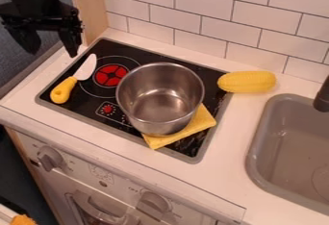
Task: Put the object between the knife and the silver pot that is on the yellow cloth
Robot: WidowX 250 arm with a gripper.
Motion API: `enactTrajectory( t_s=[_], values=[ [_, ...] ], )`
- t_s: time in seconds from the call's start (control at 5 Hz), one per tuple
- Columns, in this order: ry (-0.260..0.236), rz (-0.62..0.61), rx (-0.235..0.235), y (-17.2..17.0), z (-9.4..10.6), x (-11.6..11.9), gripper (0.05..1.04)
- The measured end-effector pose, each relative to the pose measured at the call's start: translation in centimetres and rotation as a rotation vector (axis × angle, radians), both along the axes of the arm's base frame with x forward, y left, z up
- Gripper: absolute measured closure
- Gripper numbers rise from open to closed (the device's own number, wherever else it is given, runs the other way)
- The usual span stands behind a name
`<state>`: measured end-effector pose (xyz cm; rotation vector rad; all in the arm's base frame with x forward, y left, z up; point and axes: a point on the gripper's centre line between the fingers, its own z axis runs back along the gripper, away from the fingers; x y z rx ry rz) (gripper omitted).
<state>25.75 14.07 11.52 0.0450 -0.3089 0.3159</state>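
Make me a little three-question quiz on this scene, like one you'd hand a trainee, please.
1. True or false: the cloth lies partly under the pot.

2. Which of these is nearest the sink?
A) the knife
B) the corn
C) the pot

3. What is the gripper holding?

Key: 1. True. 2. B. 3. Nothing; its fingers are apart.
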Motion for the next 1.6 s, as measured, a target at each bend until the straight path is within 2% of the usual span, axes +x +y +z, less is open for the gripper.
enactTrajectory(
  t_s=[0.2, 0.6, 0.8, 1.0, 1.2, 1.4, 1.6],
  values=[
    [0.025, -0.016, -0.023, -0.3, -0.6, -0.1, 0.083],
    [-0.02, -0.337, -0.069, -3.1, 2.7, 2.9, 0.083],
    [-0.036, -0.528, -0.046, -5.4, 4.3, 4.4, 0.083],
    [-0.024, -0.759, 0.003, -8.9, 4.4, 6.2, 0.083],
    [0.01, -0.976, 0.045, -13.0, 4.0, 7.9, 0.083],
    [-0.021, -1.116, 0.051, -15.5, 2.8, 9.3, 0.083],
    [0.026, -1.254, 0.094, -18.5, 0.5, 11.4, 0.083]
  ],
)
